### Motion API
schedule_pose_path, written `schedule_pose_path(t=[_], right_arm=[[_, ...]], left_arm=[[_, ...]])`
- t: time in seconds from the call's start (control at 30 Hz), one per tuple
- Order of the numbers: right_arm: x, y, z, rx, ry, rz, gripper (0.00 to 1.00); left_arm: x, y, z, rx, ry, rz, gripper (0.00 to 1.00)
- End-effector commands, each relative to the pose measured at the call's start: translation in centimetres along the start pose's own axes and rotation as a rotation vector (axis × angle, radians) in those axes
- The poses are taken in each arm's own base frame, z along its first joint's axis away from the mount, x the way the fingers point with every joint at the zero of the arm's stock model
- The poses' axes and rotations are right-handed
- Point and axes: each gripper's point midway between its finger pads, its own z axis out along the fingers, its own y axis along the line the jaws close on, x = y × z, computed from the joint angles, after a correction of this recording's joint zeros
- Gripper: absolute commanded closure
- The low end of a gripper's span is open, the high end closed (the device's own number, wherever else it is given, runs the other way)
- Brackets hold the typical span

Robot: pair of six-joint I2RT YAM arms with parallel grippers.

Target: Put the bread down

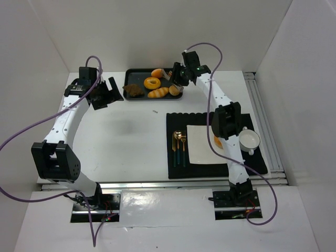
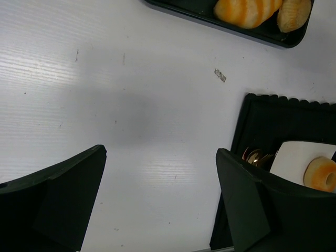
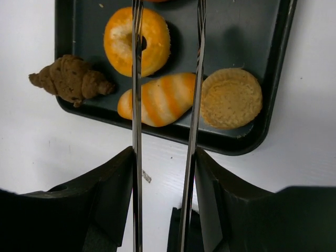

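Note:
A dark tray [image 1: 137, 71] at the back holds a glazed donut [image 1: 152, 83], a striped orange loaf [image 1: 158, 93], a round flat bread [image 1: 174, 90], an orange bun [image 1: 157, 73] and a brown croissant [image 1: 134, 90] on its left rim. My right gripper [image 1: 178, 76] is part open around metal tongs [image 3: 137, 105], held over the tray [image 3: 231, 31]. The open blades cross the donut [image 3: 155, 42] and the striped loaf [image 3: 163, 100]. Their tips are out of view. Another donut [image 2: 320, 173] lies on a white plate [image 2: 296, 155]. My left gripper [image 2: 160, 205] is open and empty above bare table.
A black mat [image 1: 210, 168] at the right carries the white plate [image 1: 199, 144], a gold spoon and fork [image 1: 180, 147] and a white cup [image 1: 250, 140]. White walls close in the table on three sides. My left gripper [image 1: 107, 94] hovers left of the tray.

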Motion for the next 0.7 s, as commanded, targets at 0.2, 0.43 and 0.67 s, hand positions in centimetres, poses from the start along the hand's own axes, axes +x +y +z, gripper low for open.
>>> schedule_pose_path(t=[0.2,0.43,0.67], right_arm=[[-3.5,2.5,1.9,-0.183,-0.127,0.034,0.45],[-2.6,1.6,4.1,-0.177,-0.130,0.081,0.45],[-2.1,1.3,5.0,-0.151,-0.132,0.091,0.41]], left_arm=[[-1.0,0.2,-0.7,-0.016,-0.063,0.009,0.01],[-0.6,0.6,-0.2,-0.032,-0.050,0.007,0.01],[-0.5,1.3,-0.1,-0.061,-0.053,0.014,0.01]])
